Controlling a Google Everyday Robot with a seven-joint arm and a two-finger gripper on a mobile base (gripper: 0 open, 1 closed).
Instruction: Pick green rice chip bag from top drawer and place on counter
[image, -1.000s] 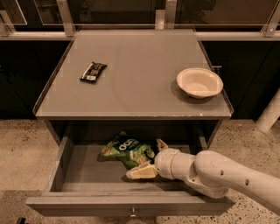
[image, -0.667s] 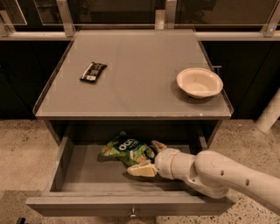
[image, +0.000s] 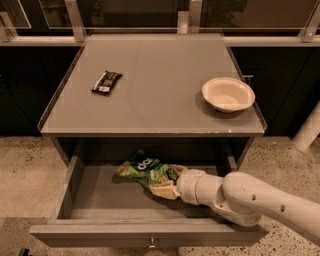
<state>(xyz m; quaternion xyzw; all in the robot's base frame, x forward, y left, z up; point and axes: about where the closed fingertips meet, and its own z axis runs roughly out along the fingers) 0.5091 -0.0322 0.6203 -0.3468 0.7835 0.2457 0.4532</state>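
- The counter (image: 155, 95) carries a bowl (image: 228, 93) near its right edge and a dark bar (image: 106, 82) near its left edge, but no bag yet
- The drawer (image: 100, 200) stays open below the front edge
- The gripper (image: 164, 190) has barely shifted and is against the bag's right end; it is pinching now
- The green bag (image: 146, 171) lies unmoved on the drawer floor, so the lift is probably still ahead

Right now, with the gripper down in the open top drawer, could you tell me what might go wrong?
The gripper meets only the right end of the crinkled green rice chip bag, so the foil may slip on lifting. The bag lies back in the top drawer, near the counter edge; a straight lift could snag there. The cream bowl sits on the counter's right; placing there risks a knock.
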